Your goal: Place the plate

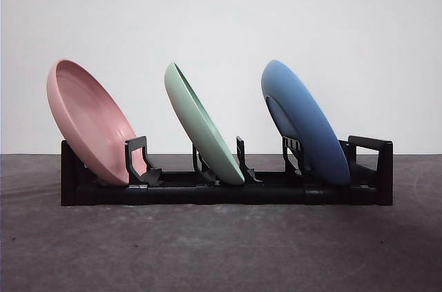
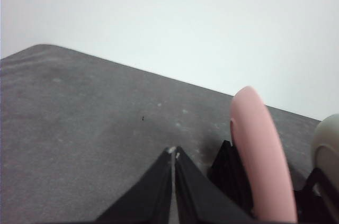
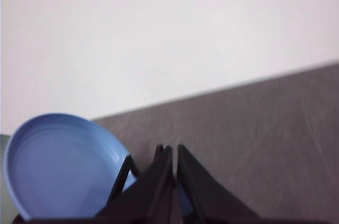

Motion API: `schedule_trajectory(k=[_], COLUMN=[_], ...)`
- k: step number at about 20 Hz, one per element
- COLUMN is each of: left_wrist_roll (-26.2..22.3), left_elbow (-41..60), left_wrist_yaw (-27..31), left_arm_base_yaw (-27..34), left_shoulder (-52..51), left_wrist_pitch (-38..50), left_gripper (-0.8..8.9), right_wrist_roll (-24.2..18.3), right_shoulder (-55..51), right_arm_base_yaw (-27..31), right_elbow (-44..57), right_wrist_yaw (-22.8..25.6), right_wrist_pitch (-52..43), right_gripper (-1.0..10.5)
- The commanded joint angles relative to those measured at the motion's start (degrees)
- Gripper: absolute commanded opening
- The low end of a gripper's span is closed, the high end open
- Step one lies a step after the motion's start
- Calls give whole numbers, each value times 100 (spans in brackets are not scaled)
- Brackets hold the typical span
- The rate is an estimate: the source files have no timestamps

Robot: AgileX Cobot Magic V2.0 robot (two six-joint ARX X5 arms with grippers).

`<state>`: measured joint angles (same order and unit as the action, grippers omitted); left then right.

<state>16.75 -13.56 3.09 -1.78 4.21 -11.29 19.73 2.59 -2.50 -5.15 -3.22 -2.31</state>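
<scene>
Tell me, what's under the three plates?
A black plate rack on the dark table holds the pink plate, green plate and blue plate tilted. Their bottom edges sit in its slots, partly hidden by prongs.

A rack (image 1: 228,194) is sitting on the table (image 1: 221,250). Three plates are standing in it, all leaning the same way (tops toward the left): one at the left end (image 1: 93,121), one in the middle (image 1: 202,123), one at the right end (image 1: 304,121).
</scene>
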Motion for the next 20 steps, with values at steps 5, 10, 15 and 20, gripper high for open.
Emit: schedule_trajectory(k=[5,10,15,20], left_wrist_roll=[-7,-350,-474,-883], left_elbow=[-1718,-2774,-3460,-3923], left_wrist_yaw=[-140,-929,-1679,-2168], left_arm_base_yaw=[0,-2,-31,-122], left_shoulder=[1447,2559,3416,4113], left_wrist_pitch=[-1252,-2149,-2811,-3471], left_gripper=[11,10,10,10], right_wrist_roll=[350,-26,-839,-1587], right_shoulder=[1075,2124,3117,4015], right_arm_base_yaw=[0,0,-66,-326], right_elbow=[-1421,-2448,-3442,-4367], right_wrist_yaw=[-420,-1141,-1613,-1784], right_wrist_pitch=[1193,1812,2605,3613], right_gripper=[14,14,14,14])
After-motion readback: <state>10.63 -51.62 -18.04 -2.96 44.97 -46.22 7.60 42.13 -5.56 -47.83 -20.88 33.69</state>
